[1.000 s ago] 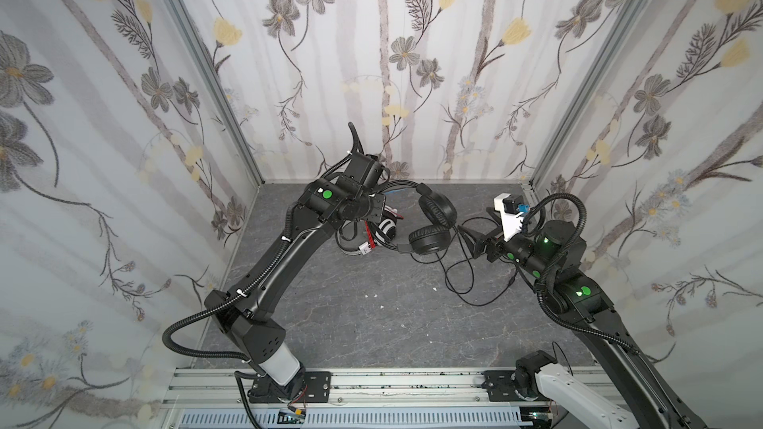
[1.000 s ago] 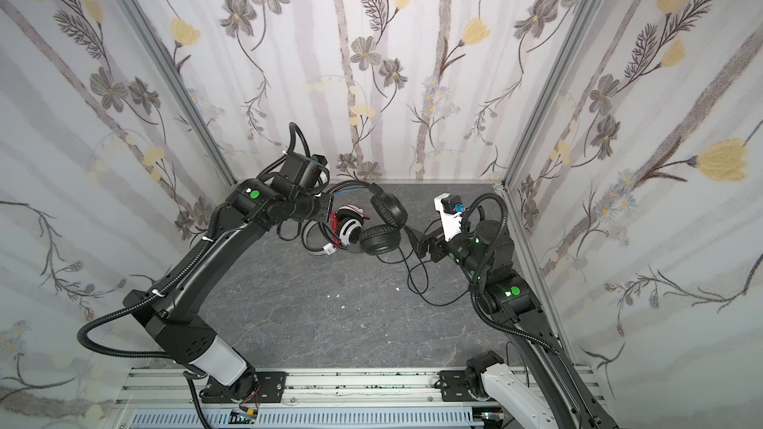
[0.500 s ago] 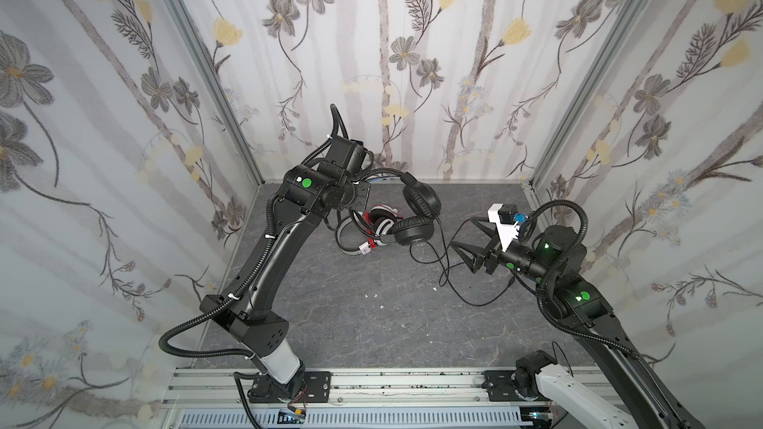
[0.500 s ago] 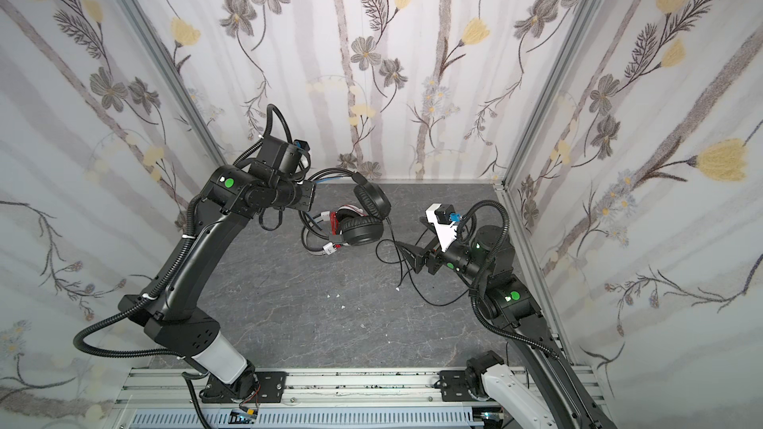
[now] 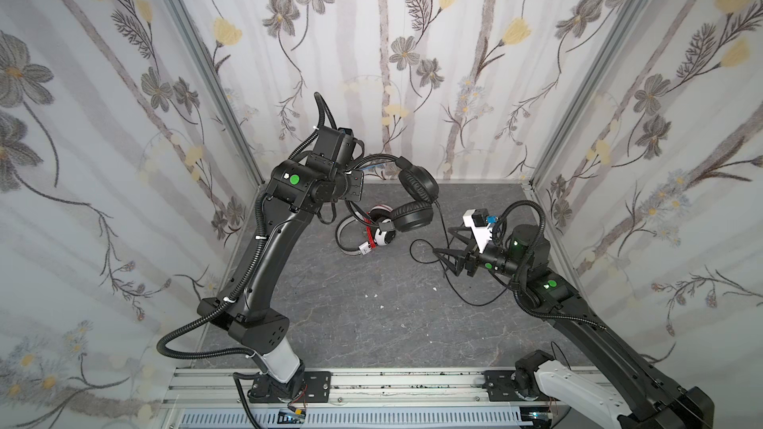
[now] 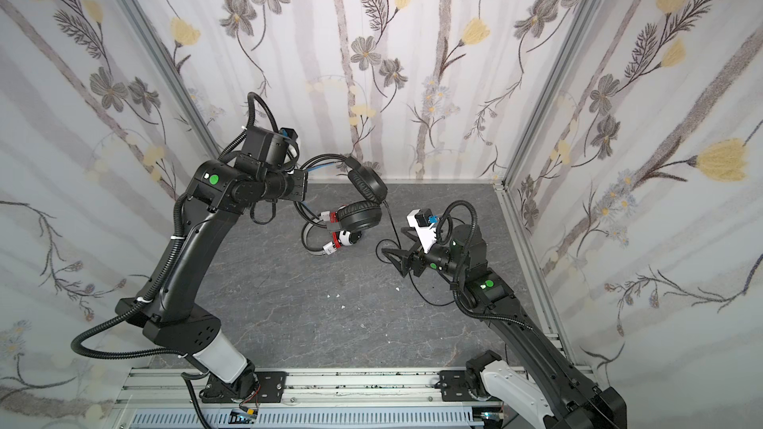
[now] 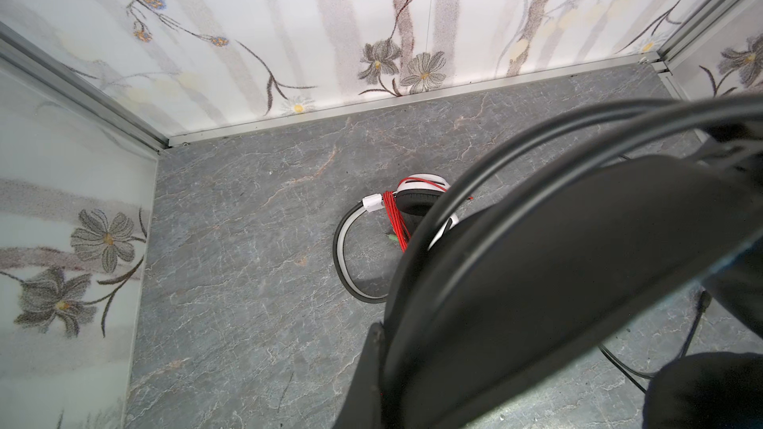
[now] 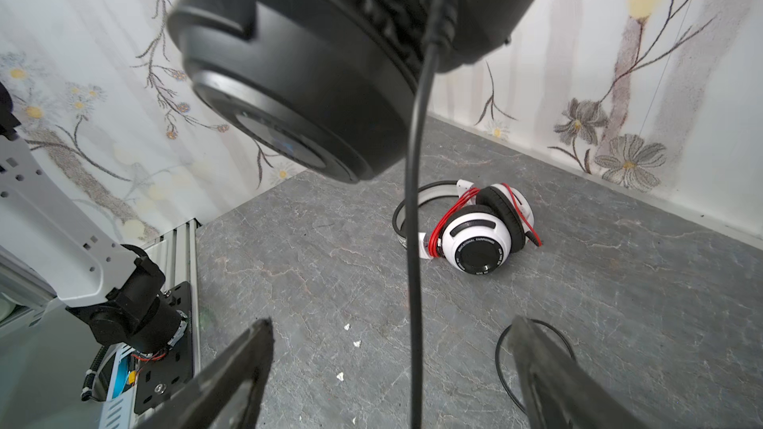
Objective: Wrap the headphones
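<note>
While the right gripper (image 5: 448, 252) has slid left, wide open around the black cord (image 8: 414, 241), the white headset (image 5: 377, 233), red cord (image 8: 460, 202) wound, lies on the floor (image 5: 351, 323); farther, the left gripper (image 5: 360, 173), clamped on the black headset (image 5: 417, 189), has drawn back left.

Left claw (image 5: 358, 172) clamped high; right claw (image 8: 392, 365) agape.

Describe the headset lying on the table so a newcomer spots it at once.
On the grey marbled tabletop, look near the back wall, middle of both top views. There, below the raised all-black over-ear headset, lies the white over-ear headset. Only it has white cups and a thin red cord wound round it; its neighbour trails a loose black cord.
</note>
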Action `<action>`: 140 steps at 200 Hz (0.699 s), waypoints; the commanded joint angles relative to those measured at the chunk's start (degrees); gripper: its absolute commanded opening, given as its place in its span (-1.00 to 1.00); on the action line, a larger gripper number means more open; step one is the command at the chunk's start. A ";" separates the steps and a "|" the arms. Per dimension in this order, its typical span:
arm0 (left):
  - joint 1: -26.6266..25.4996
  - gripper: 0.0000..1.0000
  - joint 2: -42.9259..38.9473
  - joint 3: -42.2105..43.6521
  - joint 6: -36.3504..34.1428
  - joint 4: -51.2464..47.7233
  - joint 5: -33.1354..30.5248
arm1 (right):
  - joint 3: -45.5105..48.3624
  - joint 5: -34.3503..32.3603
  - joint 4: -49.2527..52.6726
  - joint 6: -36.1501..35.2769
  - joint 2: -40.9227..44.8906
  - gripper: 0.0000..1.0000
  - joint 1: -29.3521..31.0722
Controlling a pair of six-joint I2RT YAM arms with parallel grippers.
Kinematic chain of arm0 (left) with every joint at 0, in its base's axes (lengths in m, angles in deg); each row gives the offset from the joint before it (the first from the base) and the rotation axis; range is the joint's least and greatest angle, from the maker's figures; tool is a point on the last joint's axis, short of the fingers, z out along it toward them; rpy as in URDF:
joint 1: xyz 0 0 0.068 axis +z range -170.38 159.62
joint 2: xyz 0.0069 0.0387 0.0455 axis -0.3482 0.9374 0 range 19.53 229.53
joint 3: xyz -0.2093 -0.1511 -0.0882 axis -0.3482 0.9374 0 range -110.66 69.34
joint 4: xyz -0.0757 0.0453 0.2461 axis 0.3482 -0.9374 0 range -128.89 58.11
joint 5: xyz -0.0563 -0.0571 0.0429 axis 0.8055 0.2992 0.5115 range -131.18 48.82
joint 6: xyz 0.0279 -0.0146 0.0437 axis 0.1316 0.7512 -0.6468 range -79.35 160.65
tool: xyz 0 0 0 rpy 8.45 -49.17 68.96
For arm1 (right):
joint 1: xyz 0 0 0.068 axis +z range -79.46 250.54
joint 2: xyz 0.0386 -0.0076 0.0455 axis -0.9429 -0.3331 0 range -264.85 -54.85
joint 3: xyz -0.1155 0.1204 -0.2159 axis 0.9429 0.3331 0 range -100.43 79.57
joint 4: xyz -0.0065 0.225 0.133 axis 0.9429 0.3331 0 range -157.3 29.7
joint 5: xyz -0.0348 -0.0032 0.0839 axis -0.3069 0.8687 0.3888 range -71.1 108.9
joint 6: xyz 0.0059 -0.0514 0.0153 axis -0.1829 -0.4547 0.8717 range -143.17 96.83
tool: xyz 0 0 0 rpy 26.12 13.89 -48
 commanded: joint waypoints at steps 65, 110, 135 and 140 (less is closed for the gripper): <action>4.95 -1.00 -3.77 -0.90 5.31 3.15 7.97 | 6.75 0.93 -14.33 6.04 -3.03 0.59 -0.58; 7.98 -1.00 -4.81 -1.98 7.33 3.48 12.23 | 6.71 2.88 -17.03 6.57 -7.25 0.56 -0.78; 9.51 -1.00 -5.48 -2.15 8.47 3.36 13.87 | 6.97 3.30 -19.11 6.88 -9.78 0.55 -0.94; 9.73 -1.00 -5.58 -2.16 8.57 3.35 13.97 | 6.92 3.45 -19.50 6.97 -10.33 0.55 -1.00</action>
